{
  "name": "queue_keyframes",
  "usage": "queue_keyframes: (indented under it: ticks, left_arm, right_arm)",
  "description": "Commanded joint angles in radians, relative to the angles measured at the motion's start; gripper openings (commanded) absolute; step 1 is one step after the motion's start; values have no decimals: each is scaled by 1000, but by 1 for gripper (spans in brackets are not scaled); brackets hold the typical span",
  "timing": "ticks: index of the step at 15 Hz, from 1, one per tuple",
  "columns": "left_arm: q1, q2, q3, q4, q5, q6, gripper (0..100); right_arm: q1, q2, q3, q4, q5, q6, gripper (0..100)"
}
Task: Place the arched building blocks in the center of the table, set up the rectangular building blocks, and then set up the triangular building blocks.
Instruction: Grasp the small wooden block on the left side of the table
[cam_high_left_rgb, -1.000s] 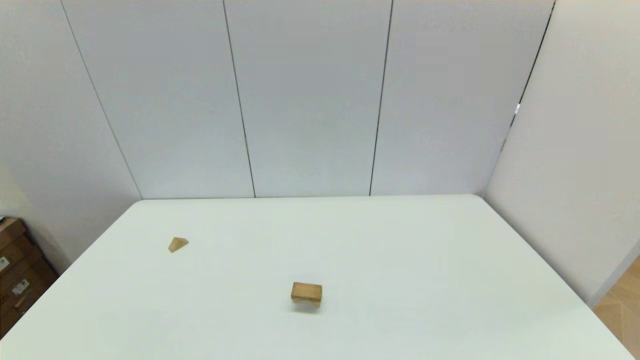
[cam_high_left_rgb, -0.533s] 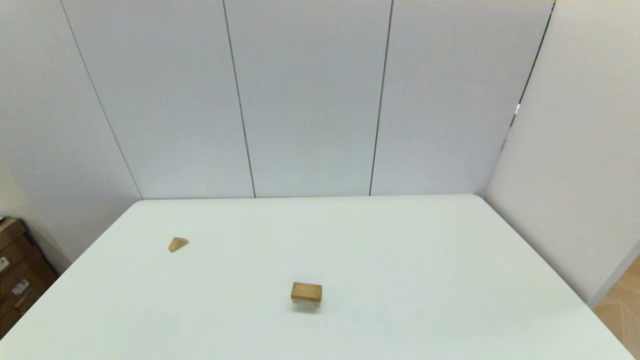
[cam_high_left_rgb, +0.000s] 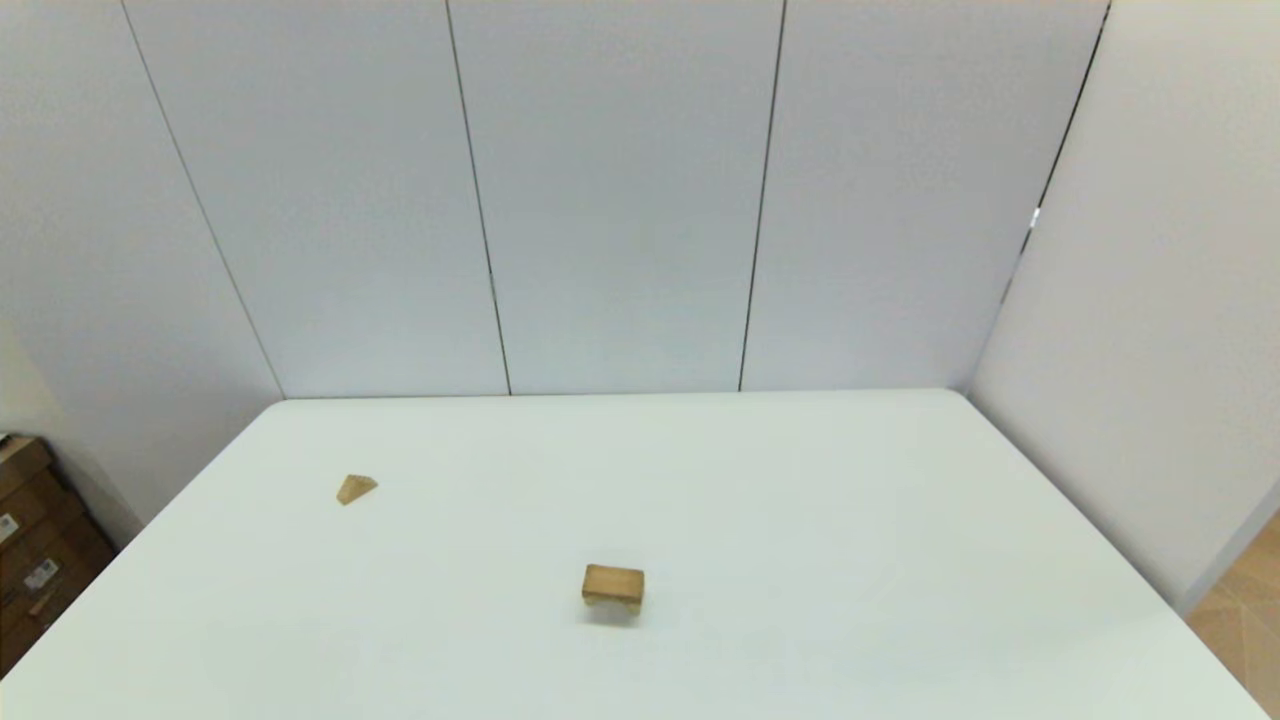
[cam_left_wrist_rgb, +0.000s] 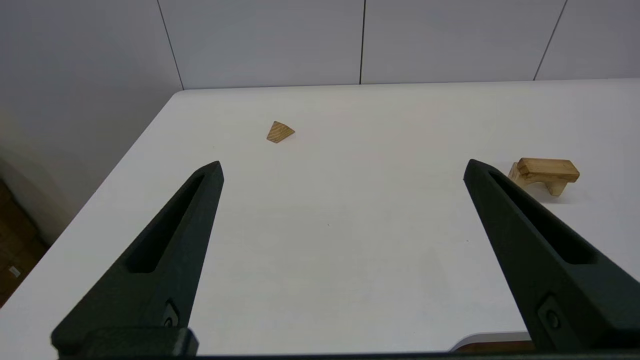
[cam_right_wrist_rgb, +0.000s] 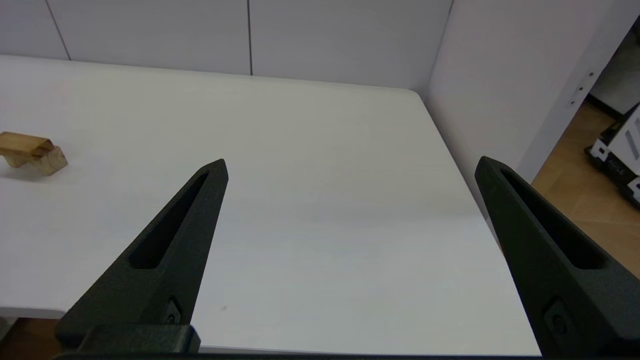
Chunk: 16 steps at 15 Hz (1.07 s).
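Note:
On the white table (cam_high_left_rgb: 850, 520), near its middle, the tan rectangular block (cam_high_left_rgb: 613, 580) lies flat on the lighter arched block (cam_high_left_rgb: 613, 603), whose two short legs show beneath it. The left wrist view shows the slab (cam_left_wrist_rgb: 547, 167) slightly offset over the arch (cam_left_wrist_rgb: 518, 177). They also show in the right wrist view, the slab (cam_right_wrist_rgb: 20, 142) over the arch (cam_right_wrist_rgb: 50, 160). The triangular block (cam_high_left_rgb: 356, 489) rests alone at the far left, grain visible (cam_left_wrist_rgb: 280, 132). My left gripper (cam_left_wrist_rgb: 342, 167) and right gripper (cam_right_wrist_rgb: 350, 165) hang open at the table's near edge, outside the head view, holding nothing.
Grey wall panels (cam_high_left_rgb: 620, 200) close off the back and right sides of the table. Brown boxes (cam_high_left_rgb: 30, 540) stand on the floor past the left edge. A white object (cam_right_wrist_rgb: 620, 150) sits on the wooden floor beyond the right edge.

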Motion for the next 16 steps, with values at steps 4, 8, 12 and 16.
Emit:
queue_keyframes:
  ticks: [4,8,12,16]
  left_arm:
    - [0,0,0,0,0,0,100]
    - [0,2,0,0,0,0,100]
    - [0,2,0,0,0,0,100]
    - [0,2,0,0,0,-8,100]
  right_arm:
    - [1,0,0,0,-45,154,100]
    - [0,0,0,0,-48,159,100]
    - [1,0,0,0,-48,159,100]
    - [0,0,0,0,-48,159,100]
